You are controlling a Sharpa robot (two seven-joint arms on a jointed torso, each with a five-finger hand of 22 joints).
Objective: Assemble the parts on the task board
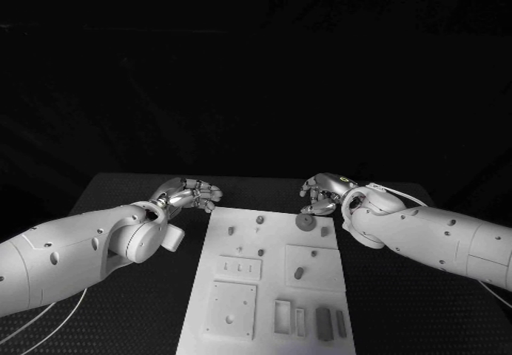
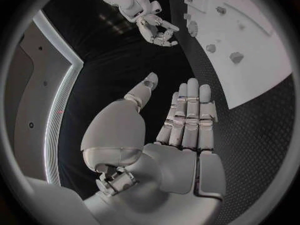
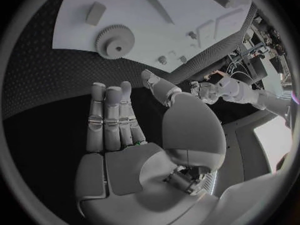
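Both hands are hovering off the far corners of the task board (image 1: 272,285), which is lying in the middle of the black table (image 1: 128,192). The left hand (image 1: 190,194) is waiting by the board's far left corner, fingers partly curled and together, holding nothing. The right hand (image 1: 323,192) is hanging by the far right corner, equally empty and partly curled, just beside the gear (image 1: 304,221) lying near the board's far edge.

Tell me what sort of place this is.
Probably a robotics lab test bench: a white task board with slots and pegs lies on a black table, a gear on it, with the left hand and right hand partly open beside it.
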